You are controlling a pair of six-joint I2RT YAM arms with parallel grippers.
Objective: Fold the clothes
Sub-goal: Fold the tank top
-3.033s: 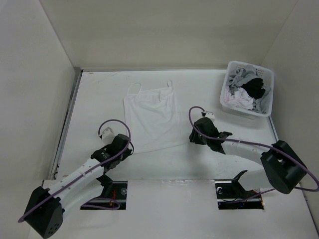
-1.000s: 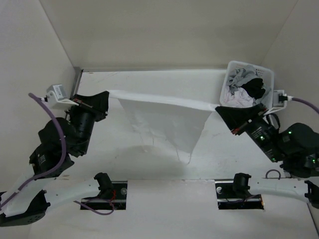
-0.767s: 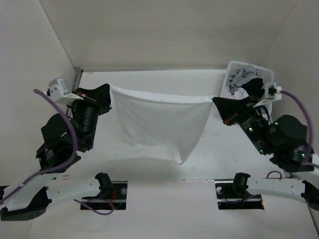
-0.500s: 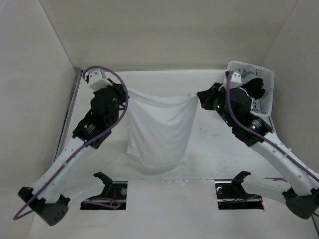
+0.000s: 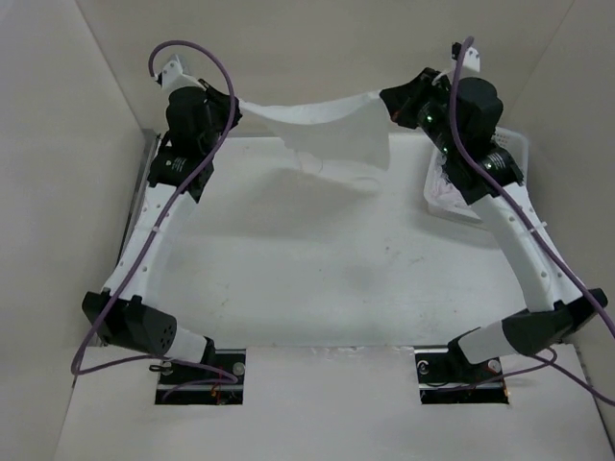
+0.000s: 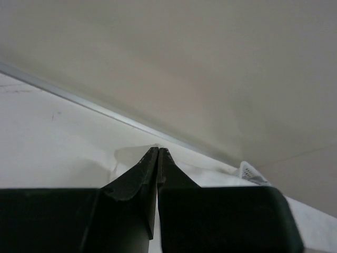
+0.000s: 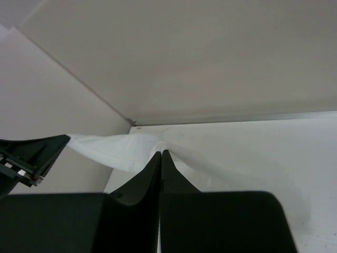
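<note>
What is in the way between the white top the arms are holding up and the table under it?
Nothing visible. The white top hangs stretched between the left fingers and right fingers above the table; the basket sits off to the right, not under it.

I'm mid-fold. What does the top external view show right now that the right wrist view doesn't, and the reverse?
Only the top external view: both arms at full length, the basket half hidden behind the right arm, and the loose lower part of the white top sagging above the table. Only the right wrist view: a close look at the right gripper shut on the fabric's edge. Both: the white top held up, stretched between that gripper and the left gripper.
</note>
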